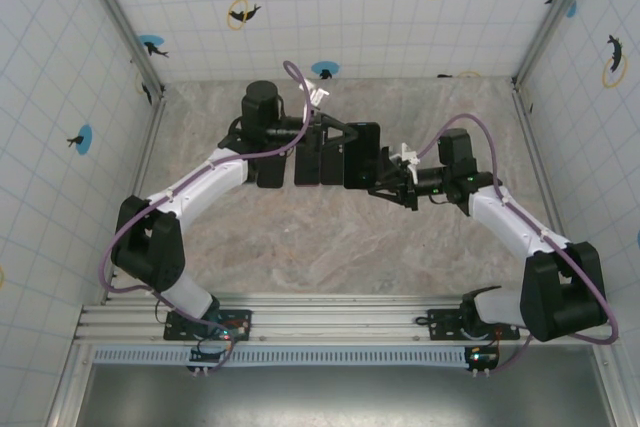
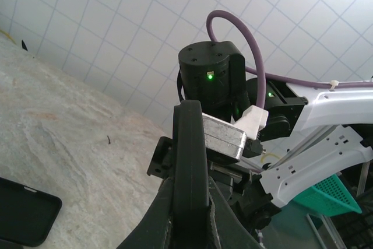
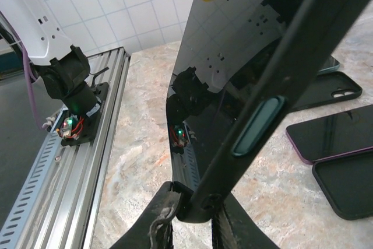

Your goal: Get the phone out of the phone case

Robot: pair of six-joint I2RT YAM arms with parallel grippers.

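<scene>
From above, the phone [image 1: 362, 155] is held up off the surface [image 1: 300, 247] between the two arms, with the left hand [image 1: 340, 139] on one edge and the right hand [image 1: 385, 182] on the opposite one; several dark slabs lie flat on the marble beside it. The left wrist camera sees the phone case [image 2: 191, 144] edge-on, a matte black rim with rounded corners, and the left hand's fingers are shut tight on it; a spare case [image 2: 26, 211] lies on the surface below. From the right wrist, the right hand's fingers are around the lower end of the case. The glossy black screen mirrors the tiled wall, and beside it runs the case's side wall with a moulded button [image 3: 256, 125] (greyish-green). The phone appears to be seated in its case, though the seam is hard to read, so the separation itself is probably all left to do.
</scene>
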